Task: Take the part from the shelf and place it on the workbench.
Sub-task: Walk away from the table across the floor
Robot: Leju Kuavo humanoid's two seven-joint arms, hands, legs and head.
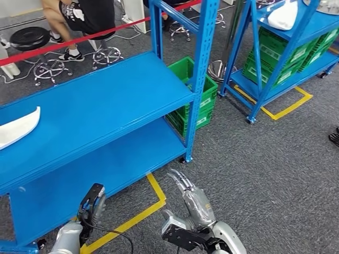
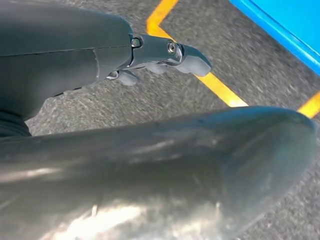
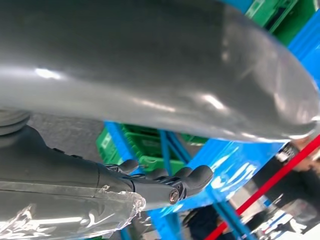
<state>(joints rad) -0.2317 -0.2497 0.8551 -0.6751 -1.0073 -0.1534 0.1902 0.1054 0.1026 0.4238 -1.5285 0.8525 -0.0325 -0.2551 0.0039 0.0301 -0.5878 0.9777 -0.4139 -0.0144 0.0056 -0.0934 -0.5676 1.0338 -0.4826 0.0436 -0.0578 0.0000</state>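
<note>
Here the white part (image 1: 18, 128) lies on the upper board of the near blue shelf (image 1: 104, 106), at its far left end, and the picture's left edge cuts it off, so only its curved tip and some of its body can be seen. The right hand (image 1: 188, 203) hangs low over the grey floor (image 1: 271, 174) in front of the shelf's corner post, fingers stretched out straight and apart, holding nothing. The left hand (image 1: 92, 203) sits near the lower board of the shelf, above the yellow floor line (image 1: 132, 219); from the head view it is small and dark and its fingers are hard to read, but the left wrist view shows them extended with nothing between them (image 2: 166, 52). A thick grey thumb blocks much of both wrist views. Green crates (image 1: 199, 92) stand behind the shelf post, partly hidden by it. A second blue rack (image 1: 287, 47) stands further right, well apart. A seated person (image 1: 82, 16) beyond the red tape (image 1: 80, 39) is cut off at the top.
</note>
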